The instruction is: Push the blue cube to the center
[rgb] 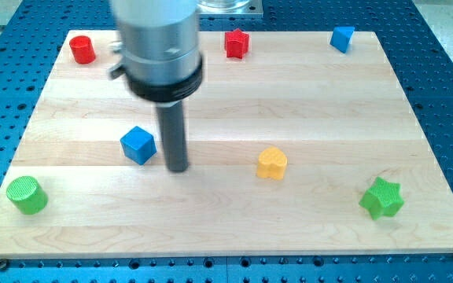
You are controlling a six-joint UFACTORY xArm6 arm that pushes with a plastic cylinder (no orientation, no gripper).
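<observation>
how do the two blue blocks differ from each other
The blue cube sits in the board's left-middle area, just left of my tip; the other blue block lies far from the tip at the view's top right edge. The blue cube looks larger and shows clear square faces; the other blue block looks smaller and its shape is harder to make out. Both are the same bright blue and rest on the wooden board.

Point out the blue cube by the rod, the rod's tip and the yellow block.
Blue cube (pixel 138 145), camera view, top face.
My tip (pixel 178 167), camera view, rod's lower end.
Yellow block (pixel 272 163), camera view, top face.
</observation>
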